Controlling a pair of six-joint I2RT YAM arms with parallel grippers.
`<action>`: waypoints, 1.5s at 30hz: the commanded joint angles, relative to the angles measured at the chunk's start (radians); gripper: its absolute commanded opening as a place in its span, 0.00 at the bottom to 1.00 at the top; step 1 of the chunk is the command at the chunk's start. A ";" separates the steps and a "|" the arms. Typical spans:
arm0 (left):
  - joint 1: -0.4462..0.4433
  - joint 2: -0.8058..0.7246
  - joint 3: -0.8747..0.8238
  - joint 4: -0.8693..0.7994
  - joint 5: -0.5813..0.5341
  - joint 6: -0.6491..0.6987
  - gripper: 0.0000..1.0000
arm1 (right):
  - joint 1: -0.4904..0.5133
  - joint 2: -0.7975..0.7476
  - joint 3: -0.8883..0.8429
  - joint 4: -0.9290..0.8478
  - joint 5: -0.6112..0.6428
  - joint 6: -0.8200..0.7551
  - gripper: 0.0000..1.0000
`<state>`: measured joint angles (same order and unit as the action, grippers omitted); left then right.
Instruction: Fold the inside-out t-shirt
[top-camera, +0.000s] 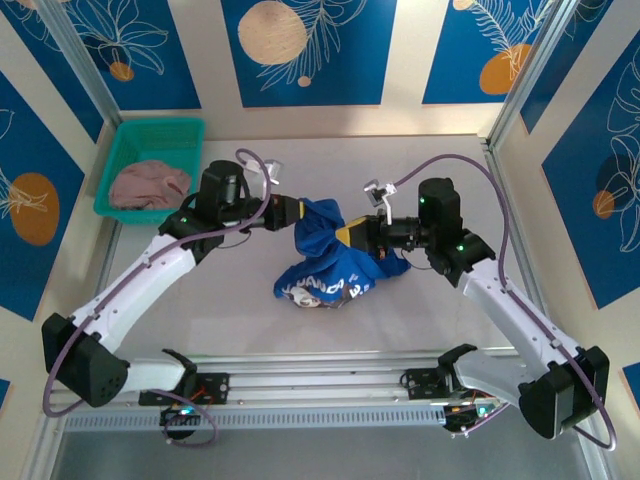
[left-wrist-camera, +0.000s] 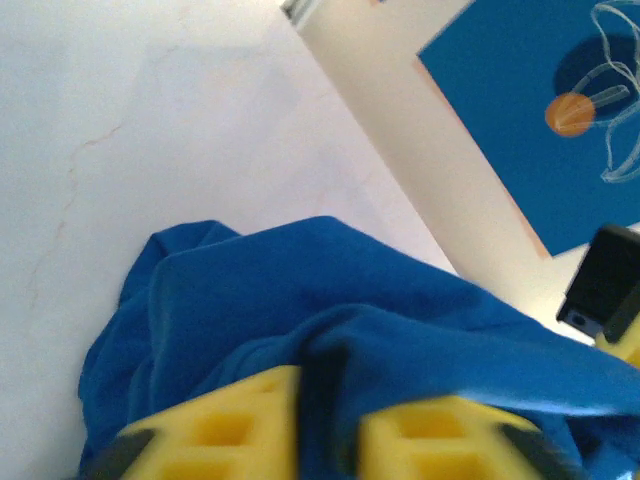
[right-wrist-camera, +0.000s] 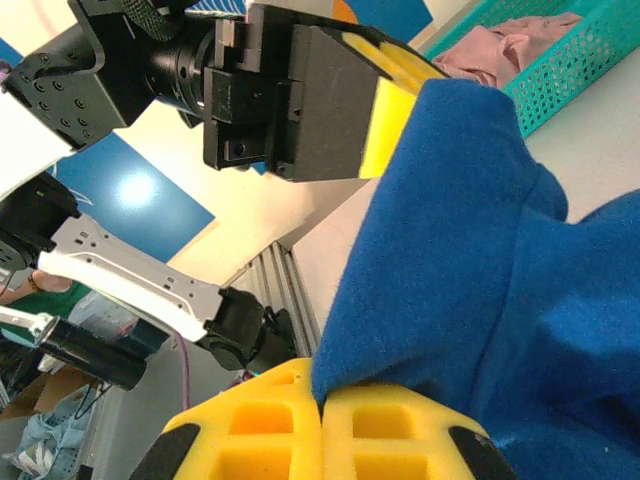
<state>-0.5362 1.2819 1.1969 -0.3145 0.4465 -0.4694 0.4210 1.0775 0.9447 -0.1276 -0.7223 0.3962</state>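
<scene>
The inside-out t-shirt (top-camera: 325, 262) is a royal-blue bunch with white print, held up over the middle of the table, its lower part sagging to the surface. My left gripper (top-camera: 302, 212) reaches its upper left edge. In the left wrist view its yellow jaws (left-wrist-camera: 327, 385) stand slightly apart, with a fold of the t-shirt (left-wrist-camera: 300, 290) lying in the gap. My right gripper (top-camera: 345, 236) comes in from the right. Its jaws (right-wrist-camera: 322, 400) are pressed together on an edge of the t-shirt (right-wrist-camera: 500, 280). One of the left gripper's fingers (right-wrist-camera: 385, 110) touches the cloth higher up.
A teal basket (top-camera: 150, 135) at the table's back left holds a dusty-pink garment (top-camera: 150, 185); both also appear in the right wrist view, the basket (right-wrist-camera: 590, 70) and the garment (right-wrist-camera: 500, 50). An aluminium rail (top-camera: 320, 385) runs along the near edge between the arm bases.
</scene>
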 joint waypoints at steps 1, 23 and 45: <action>-0.021 -0.086 -0.020 -0.078 -0.111 0.135 0.35 | -0.013 0.002 0.016 -0.027 -0.046 -0.027 0.00; -0.154 0.035 0.100 -0.085 0.113 0.140 0.48 | -0.022 0.020 0.038 -0.089 -0.037 -0.088 0.00; -0.093 0.091 0.127 0.096 0.311 -0.072 0.00 | -0.045 -0.041 0.061 -0.324 0.212 -0.257 0.00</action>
<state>-0.6601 1.4387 1.3354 -0.2886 0.6537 -0.4686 0.3843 1.0557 0.9607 -0.3298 -0.6422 0.2131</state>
